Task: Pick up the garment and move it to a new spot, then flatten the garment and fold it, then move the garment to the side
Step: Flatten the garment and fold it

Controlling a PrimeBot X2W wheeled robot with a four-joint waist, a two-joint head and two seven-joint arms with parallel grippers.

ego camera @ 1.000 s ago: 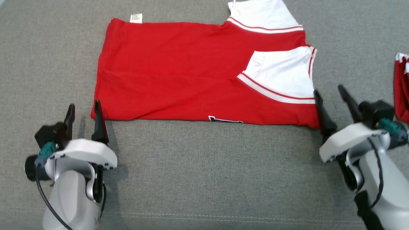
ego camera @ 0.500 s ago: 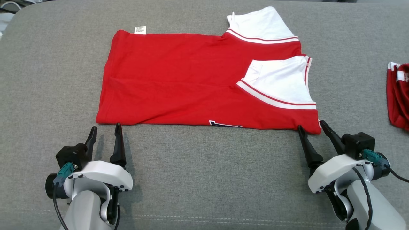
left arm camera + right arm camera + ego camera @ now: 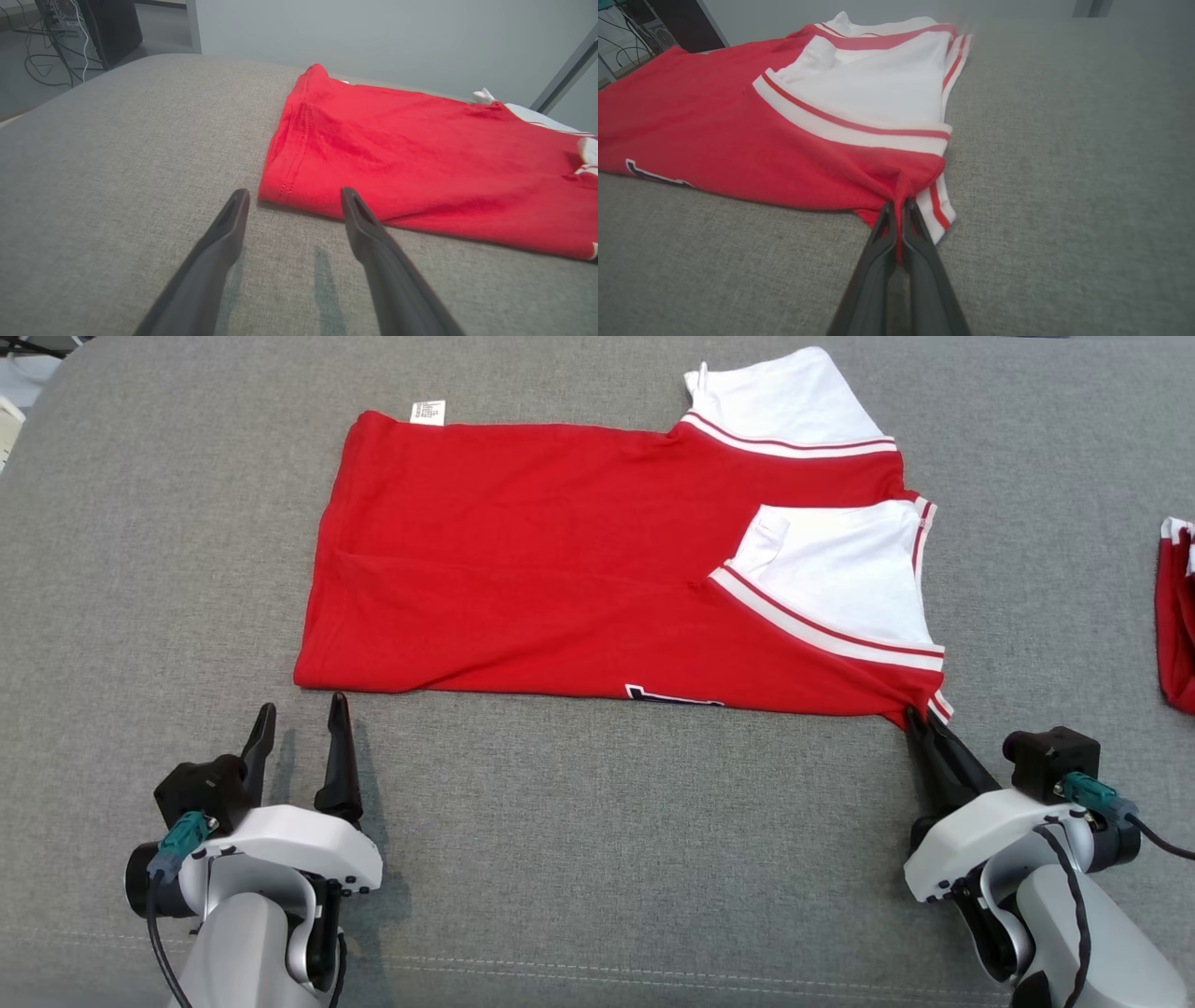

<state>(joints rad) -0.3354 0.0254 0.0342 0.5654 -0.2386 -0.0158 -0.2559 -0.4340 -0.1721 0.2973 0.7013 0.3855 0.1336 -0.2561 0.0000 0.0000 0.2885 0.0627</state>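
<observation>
Right gripper [image 3: 915, 717] clamps a corner of the red-and-white fabric jersey [image 3: 541, 560] — likely for folding; left gripper [image 3: 303, 702] hovers spread beside the hem.

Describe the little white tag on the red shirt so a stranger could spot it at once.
A red shirt with white sleeves lies on the grey cushion. Follow its far edge to the left corner; the tag sticks out there, a small printed rectangle, the only white at that all-red end.
</observation>
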